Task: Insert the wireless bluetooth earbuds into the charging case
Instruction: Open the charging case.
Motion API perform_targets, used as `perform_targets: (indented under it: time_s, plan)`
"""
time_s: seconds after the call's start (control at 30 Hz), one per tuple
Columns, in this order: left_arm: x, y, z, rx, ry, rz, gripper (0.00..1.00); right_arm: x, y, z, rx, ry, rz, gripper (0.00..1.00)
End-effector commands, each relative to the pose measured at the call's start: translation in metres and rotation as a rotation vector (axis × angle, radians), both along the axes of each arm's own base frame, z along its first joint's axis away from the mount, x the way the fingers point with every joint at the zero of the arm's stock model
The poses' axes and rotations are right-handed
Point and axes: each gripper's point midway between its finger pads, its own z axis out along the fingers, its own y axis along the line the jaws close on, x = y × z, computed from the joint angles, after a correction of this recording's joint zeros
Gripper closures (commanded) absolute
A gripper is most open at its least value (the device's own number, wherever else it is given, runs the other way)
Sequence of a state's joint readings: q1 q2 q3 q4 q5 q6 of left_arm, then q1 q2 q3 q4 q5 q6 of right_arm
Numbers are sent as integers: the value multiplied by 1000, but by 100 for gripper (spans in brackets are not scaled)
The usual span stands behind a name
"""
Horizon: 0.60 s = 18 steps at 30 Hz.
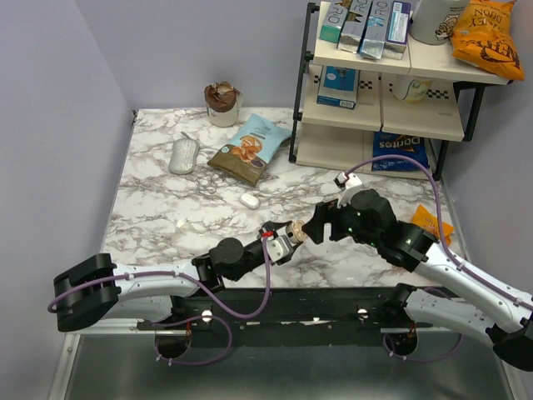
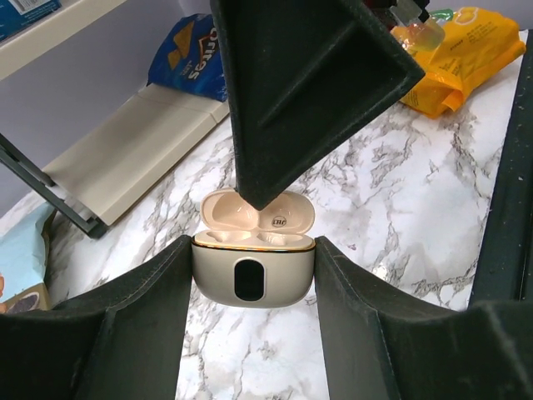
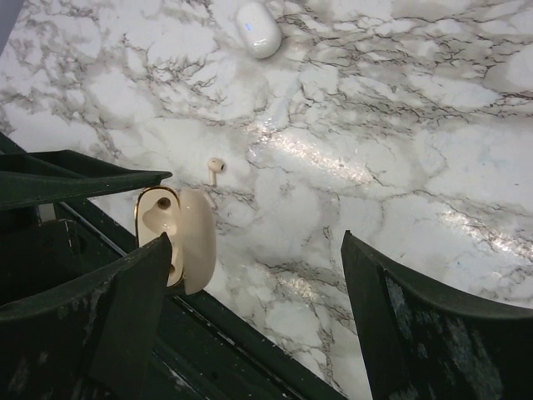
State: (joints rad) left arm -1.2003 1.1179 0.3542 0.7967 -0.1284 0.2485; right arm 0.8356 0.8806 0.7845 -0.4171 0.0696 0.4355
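My left gripper (image 1: 286,239) (image 2: 252,243) is shut on the charging case (image 1: 294,231) (image 2: 254,279), a cream-white case with a gold rim, and holds it above the table. Its lid is open, and the sockets that show are empty. My right gripper (image 1: 316,227) (image 3: 256,242) is open wide and empty. One of its fingertips (image 2: 258,196) hangs right at the open lid. The case also shows in the right wrist view (image 3: 187,237). One small cream earbud (image 3: 216,167) lies on the marble just beyond the case. The second earbud is out of sight.
A closed white pebble-shaped case (image 1: 250,200) (image 3: 258,29) lies further back on the table. A grey oval object (image 1: 183,156), a snack bag (image 1: 250,148) and a cup (image 1: 222,102) stand at the back. A shelf rack (image 1: 383,83) is at the back right, with an orange bag (image 1: 430,223) in front of it.
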Motion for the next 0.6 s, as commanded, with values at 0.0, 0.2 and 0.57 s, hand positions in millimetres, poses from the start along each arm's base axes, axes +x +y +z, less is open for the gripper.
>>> perform_targets:
  time_s: [0.0,0.2,0.57]
  plan:
    - [-2,3,11,-32,-24,8,100,6,-11,6,-32,-28,-49,9]
    - [-1,5,12,-39,-21,17,100,-3,-6,20,42,-52,3,9]
    - [-4,8,24,-78,-32,14,100,-9,24,34,126,-24,119,28]
